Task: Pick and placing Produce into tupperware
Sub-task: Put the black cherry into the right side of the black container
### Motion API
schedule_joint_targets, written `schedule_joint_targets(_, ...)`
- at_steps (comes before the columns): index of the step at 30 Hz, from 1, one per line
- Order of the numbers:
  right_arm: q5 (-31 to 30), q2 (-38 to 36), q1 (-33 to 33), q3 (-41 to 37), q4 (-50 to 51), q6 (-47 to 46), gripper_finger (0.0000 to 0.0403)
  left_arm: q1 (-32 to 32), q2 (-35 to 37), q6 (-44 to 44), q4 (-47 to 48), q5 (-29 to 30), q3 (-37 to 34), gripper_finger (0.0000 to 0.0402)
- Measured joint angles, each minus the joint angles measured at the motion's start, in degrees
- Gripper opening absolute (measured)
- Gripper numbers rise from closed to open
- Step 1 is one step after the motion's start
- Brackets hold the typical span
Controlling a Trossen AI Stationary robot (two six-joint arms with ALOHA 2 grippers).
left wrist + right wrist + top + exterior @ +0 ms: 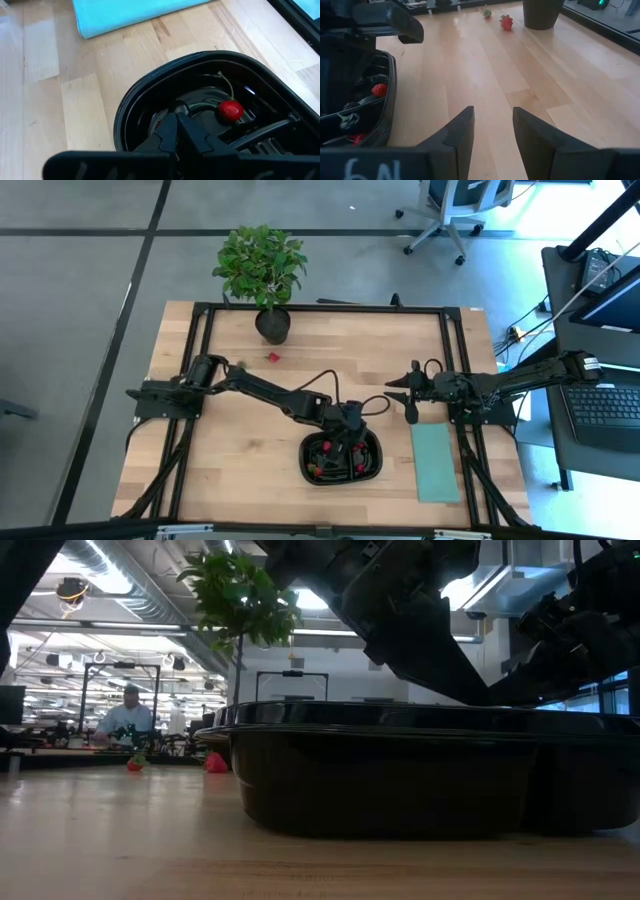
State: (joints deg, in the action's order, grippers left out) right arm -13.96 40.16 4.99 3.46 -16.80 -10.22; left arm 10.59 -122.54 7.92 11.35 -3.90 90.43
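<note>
The black tupperware (341, 458) sits on the table near its near edge, with several red berries (325, 447) inside. My left gripper (346, 438) reaches from the left and is lowered into the container. In its wrist view the fingers (170, 131) meet at their tips, shut, with nothing seen between them. A red berry (230, 110) with a thin stem lies in the tupperware (131, 102) just beyond them. My right gripper (410, 408) hovers right of the container, open (492, 120) above bare wood. Two red pieces lie loose by the plant pot.
A potted green plant (262, 265) stands at the far edge, its pot (542, 12) with two red pieces (506, 22) beside it. A flat pale teal rectangle (435, 462) lies right of the container. A black frame borders the table. A person (128, 716) sits in the room behind.
</note>
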Motion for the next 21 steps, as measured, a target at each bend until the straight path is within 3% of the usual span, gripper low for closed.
schedule_joint_targets(14,0.0,0.0,0.0,0.0,0.0,0.0,0.0138,0.0,0.02,0.2,-0.02,0.02,0.0,0.0001)
schedule_joint_targets(21,0.0,0.0,-0.02,0.0,0.0,0.0,0.0138,0.0,0.02,0.15,-0.02,0.02,0.0,0.005)
